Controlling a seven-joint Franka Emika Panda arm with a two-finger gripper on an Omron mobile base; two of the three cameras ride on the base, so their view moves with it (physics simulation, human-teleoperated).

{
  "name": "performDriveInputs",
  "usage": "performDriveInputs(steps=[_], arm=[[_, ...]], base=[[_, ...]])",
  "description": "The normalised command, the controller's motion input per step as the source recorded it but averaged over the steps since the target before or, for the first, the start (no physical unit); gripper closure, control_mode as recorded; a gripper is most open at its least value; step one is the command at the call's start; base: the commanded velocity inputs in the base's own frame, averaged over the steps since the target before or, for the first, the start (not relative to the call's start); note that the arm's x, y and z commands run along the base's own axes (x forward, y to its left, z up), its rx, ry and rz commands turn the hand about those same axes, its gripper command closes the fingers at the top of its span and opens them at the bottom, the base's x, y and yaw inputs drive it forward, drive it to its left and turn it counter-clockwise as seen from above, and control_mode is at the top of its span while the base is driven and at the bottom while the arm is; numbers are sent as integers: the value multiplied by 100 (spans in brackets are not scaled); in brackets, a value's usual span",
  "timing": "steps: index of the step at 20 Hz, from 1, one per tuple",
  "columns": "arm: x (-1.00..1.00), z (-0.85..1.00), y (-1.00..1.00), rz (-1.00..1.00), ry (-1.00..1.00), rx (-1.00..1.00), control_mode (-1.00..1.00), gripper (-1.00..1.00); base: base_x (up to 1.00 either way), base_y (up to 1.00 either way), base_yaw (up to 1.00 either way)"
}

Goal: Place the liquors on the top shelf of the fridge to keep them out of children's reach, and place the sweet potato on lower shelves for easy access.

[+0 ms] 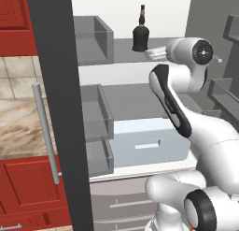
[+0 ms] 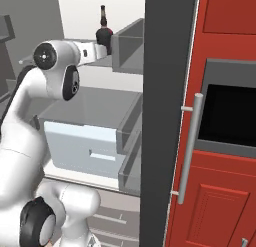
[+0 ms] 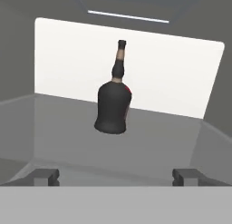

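A squat black liquor bottle (image 1: 140, 35) (image 2: 104, 34) (image 3: 114, 103) with a thin neck stands upright on the top shelf (image 1: 120, 46) (image 3: 54, 128) of the open fridge (image 1: 56, 108) (image 2: 165, 116). My gripper (image 3: 115, 175) is open and level with that shelf, just in front of the bottle and apart from it, with nothing between its fingertips (image 3: 44, 175). From the base views the white hand (image 1: 156, 52) (image 2: 94, 51) reaches toward the bottle. A lower shelf (image 1: 133, 95) (image 2: 90, 107) lies bare above the pale blue drawer (image 1: 149, 142) (image 2: 82, 143). The sweet potato is out of view.
Grey door bins (image 1: 93, 38) (image 2: 127, 46) hang on the open dark door beside the hand. A silver bar handle (image 1: 45, 132) (image 2: 190, 146) runs down the door. Red cabinets (image 1: 18, 19) (image 2: 225, 201) and a dark oven window (image 2: 230, 116) flank the fridge.
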Motion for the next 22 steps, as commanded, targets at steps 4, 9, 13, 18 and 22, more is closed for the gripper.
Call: performDriveInputs(steps=[4,9,13,18,22], arm=[[-100,-35,4,-2,5,5,-100,-100],[-100,-9,0,0,12,6,-100,-100],[-83,0,5,0,14,0,-100,-100],[-70,0,1,0,19,0,-100,-100],[-60,0,0,0,23,0,-100,-100]], base=[[0,0,0],[0,0,0],[0,0,0],[0,0,0],[0,0,0]])
